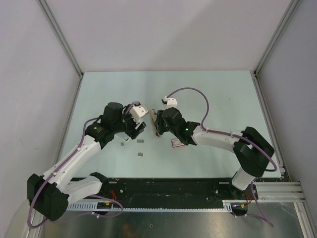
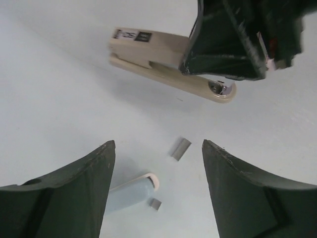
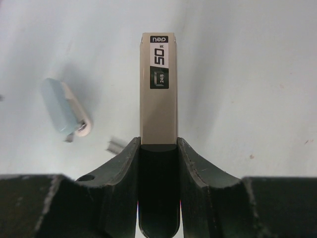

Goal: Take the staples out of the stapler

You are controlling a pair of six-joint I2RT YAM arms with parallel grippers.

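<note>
Pale table (image 1: 213, 94), stapler (image 3: 157, 89) in right gripper (image 3: 157, 143), staples (image 2: 181, 148) alongside

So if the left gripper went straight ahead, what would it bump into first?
Probably the stapler or the right gripper holding it. The staple strip lies farther off, on the table, though depth is unclear.

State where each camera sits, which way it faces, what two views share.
Top external: above and behind, looking down at the table; left arm and right arm show.
Left wrist: faces down past the open left gripper at staples and stapler.
Right wrist: faces along the right gripper, shut on the stapler.
Shared: both wrist views show the stapler.
</note>
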